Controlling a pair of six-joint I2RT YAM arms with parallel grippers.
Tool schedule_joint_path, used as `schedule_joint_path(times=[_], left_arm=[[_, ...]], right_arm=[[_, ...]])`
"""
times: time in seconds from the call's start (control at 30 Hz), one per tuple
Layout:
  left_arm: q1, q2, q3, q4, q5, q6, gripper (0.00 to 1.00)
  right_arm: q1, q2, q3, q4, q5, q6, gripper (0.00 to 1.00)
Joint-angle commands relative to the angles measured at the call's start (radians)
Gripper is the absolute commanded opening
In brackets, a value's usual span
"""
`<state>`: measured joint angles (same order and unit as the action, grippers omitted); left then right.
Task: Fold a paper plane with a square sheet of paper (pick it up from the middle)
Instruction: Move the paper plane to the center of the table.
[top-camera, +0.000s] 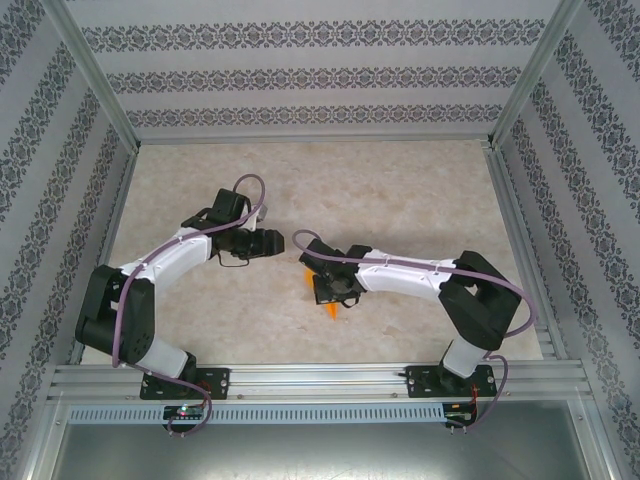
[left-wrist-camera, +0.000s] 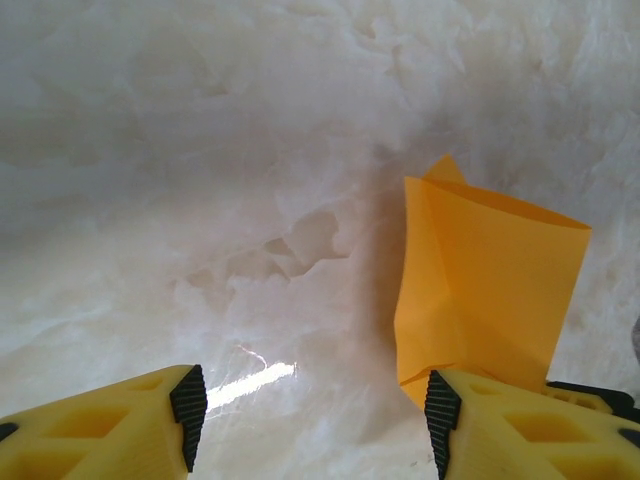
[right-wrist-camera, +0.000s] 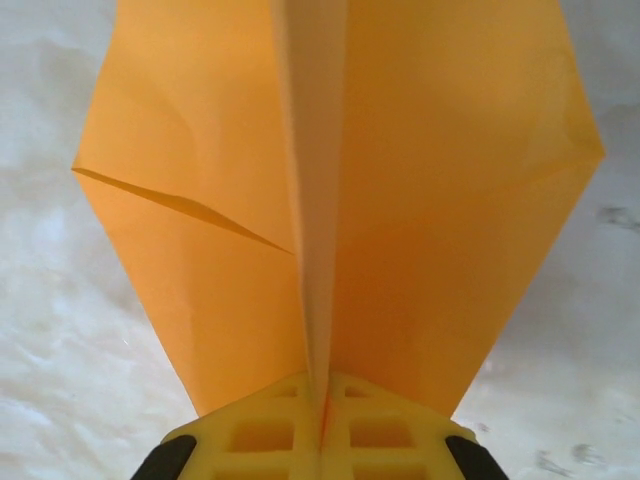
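Note:
The bright orange sheet of paper (right-wrist-camera: 200, 200) is folded along a lengthwise centre crease, with a flat wing spreading to each side, much like a paper plane. My right gripper (right-wrist-camera: 325, 425) is shut on that crease at the near end and holds the paper over the table. From above, orange tips (top-camera: 332, 311) stick out under the right gripper (top-camera: 335, 290). My left gripper (top-camera: 283, 243) is just left of it, open, with nothing between its pads (left-wrist-camera: 188, 415). In the left wrist view the paper (left-wrist-camera: 490, 280) stands upright just beyond the right finger, apart from the left gripper (left-wrist-camera: 313, 420).
The marble-patterned tabletop (top-camera: 400, 190) lies under both arms. Patterned walls (top-camera: 320, 70) and metal frame posts close it in on three sides, and a metal rail (top-camera: 320, 380) runs along the near edge.

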<state>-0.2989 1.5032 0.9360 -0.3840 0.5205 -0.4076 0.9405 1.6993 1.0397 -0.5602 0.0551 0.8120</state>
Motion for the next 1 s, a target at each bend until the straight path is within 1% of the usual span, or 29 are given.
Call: schedule_joint_path(times=[0.0,0.27,0.33,0.43,0.6,0.7,0.73,0.8,0.87,0.9,0.93,0.97], left_arm=[[0.013,-0.021,-0.029,0.029,0.023,-0.007,0.63],[0.013,-0.021,-0.057,0.058,0.039,-0.016,0.64],[0.014,-0.025,-0.059,0.055,0.038,-0.013,0.64],[0.013,-0.035,-0.059,0.048,0.028,-0.006,0.65],[0.014,-0.06,-0.042,0.013,-0.013,0.011,0.66],[0.014,-0.073,-0.025,-0.012,-0.052,0.025,0.67],[0.013,-0.076,-0.019,-0.019,-0.064,0.032,0.74],[0.015,-0.083,-0.011,-0.031,-0.083,0.041,0.75],[0.014,-0.099,-0.009,-0.039,-0.102,0.058,0.75],[0.015,-0.112,-0.006,-0.051,-0.135,0.071,0.76],[0.015,-0.128,-0.007,-0.06,-0.18,0.087,0.81],[0.015,-0.143,-0.011,-0.064,-0.227,0.103,0.84]], right_arm=[[0.01,0.044,-0.019,0.044,-0.013,0.078,0.06],[0.016,0.078,0.003,0.045,-0.014,0.129,0.14],[0.018,0.067,0.012,0.021,0.004,0.12,0.21],[0.018,0.035,0.02,-0.013,0.018,0.106,0.24],[0.018,-0.051,0.05,-0.099,0.049,0.086,0.37],[0.013,-0.108,0.067,-0.147,0.064,0.065,0.4],[0.006,-0.125,0.07,-0.162,0.065,0.054,0.4],[-0.007,-0.159,0.079,-0.184,0.063,0.023,0.41],[-0.031,-0.193,0.075,-0.179,0.06,-0.046,0.43],[-0.055,-0.212,0.065,-0.155,0.036,-0.099,0.45],[-0.085,-0.227,0.052,-0.129,0.0,-0.157,0.46],[-0.11,-0.241,0.043,-0.102,-0.023,-0.211,0.48]])
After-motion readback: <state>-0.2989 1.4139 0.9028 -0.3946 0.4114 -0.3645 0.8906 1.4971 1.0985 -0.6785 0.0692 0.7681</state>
